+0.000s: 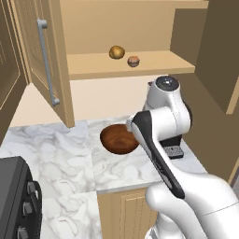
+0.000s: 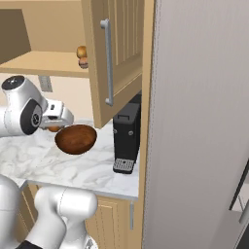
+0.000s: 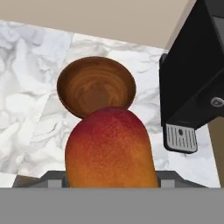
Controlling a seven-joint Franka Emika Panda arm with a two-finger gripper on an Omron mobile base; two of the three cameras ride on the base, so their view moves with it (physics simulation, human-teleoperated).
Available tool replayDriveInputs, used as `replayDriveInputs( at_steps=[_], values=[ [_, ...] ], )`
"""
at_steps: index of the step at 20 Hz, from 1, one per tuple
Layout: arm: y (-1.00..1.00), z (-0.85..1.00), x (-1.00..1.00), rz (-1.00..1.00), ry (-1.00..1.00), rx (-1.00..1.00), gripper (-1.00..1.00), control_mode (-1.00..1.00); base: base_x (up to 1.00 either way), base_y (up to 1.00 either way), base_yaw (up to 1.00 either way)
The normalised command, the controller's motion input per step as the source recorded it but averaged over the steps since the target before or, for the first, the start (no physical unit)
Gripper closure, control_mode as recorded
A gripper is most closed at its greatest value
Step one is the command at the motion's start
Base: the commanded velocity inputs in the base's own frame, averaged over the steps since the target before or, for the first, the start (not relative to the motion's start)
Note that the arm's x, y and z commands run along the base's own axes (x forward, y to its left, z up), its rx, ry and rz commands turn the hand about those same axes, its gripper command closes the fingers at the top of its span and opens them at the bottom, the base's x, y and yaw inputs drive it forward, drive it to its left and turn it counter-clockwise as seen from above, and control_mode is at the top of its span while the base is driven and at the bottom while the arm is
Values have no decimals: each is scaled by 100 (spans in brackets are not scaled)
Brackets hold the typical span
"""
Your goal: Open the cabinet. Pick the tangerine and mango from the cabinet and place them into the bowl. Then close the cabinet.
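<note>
Hand view first: on the left sits the marble worktop (image 3: 26, 100), then the bowl (image 3: 96, 85), empty, and the mango (image 3: 111, 151) big and close, clamped in the jaws of the gripper (image 3: 111, 181), just short of the rim. Right of that, a black coffee machine (image 3: 192, 87). Up in the open cabinet (image 1: 130, 65) two small fruits wait on the shelf. Best play, I'd say: carry the mango over the bowl's middle, go low, then let go so it can't roll out.
</note>
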Motion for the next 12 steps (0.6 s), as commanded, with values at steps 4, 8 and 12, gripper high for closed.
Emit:
replayDriveInputs(
  at_steps=[4,8,12],
  values=[
    [2,-24,5,0,1,0,100,-100,0,0,0],
    [20,-13,22,0,0,0,100,-100,0,0,0],
    [29,-17,41,0,0,1,100,-100,0,0,0]
  ],
)
